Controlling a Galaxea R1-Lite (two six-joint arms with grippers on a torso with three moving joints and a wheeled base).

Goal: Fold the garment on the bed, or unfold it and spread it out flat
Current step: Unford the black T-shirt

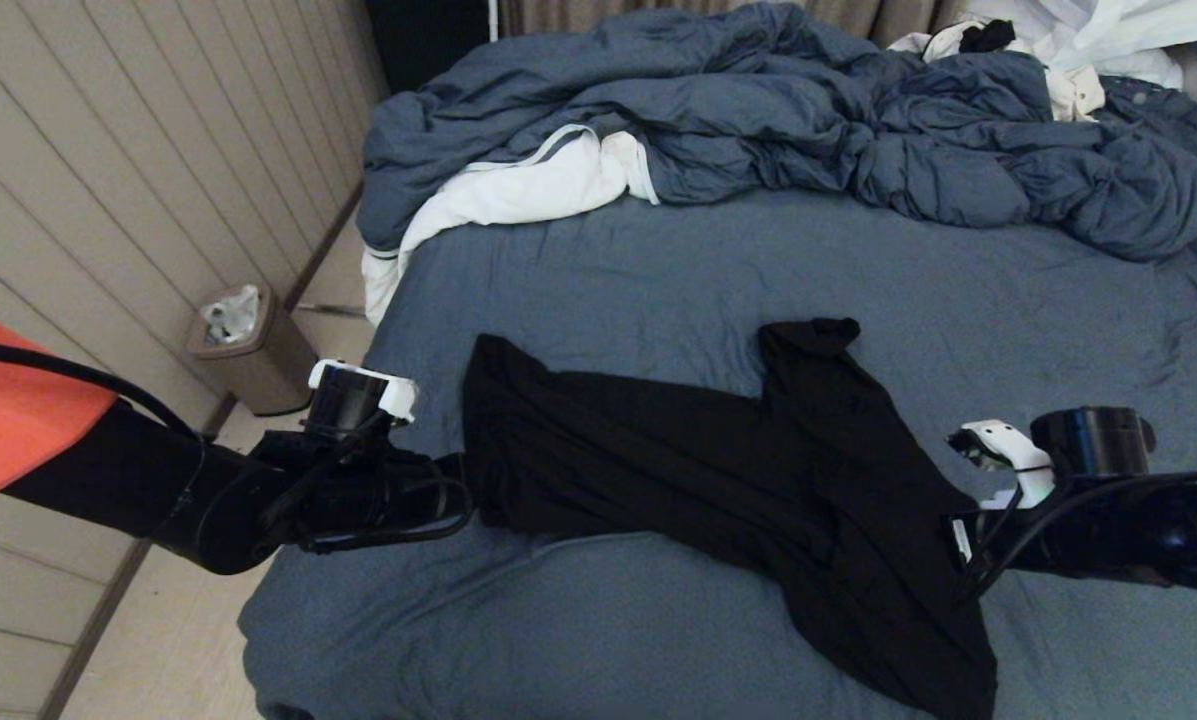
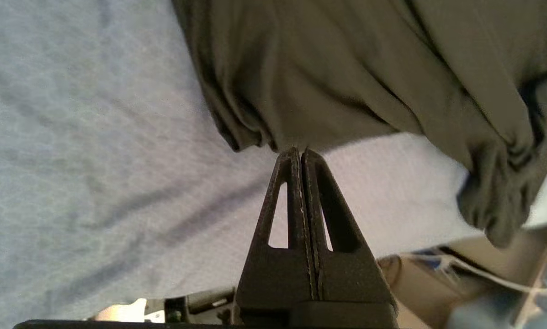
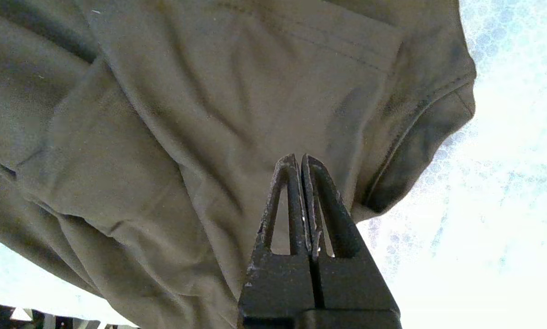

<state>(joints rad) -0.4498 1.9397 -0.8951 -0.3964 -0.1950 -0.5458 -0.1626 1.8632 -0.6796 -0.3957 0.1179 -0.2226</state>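
— Across the near half of the wide slate-blue bed (image 1: 658, 260) we have the thin black jersey T-shirt (image 1: 718, 470), bunched lengthwise and far from flat.

— Our left hand (image 2: 300, 153) pinches its edge closed; our right hand (image 3: 299, 160) is closed against the cloth. Spreading seems barely begun.
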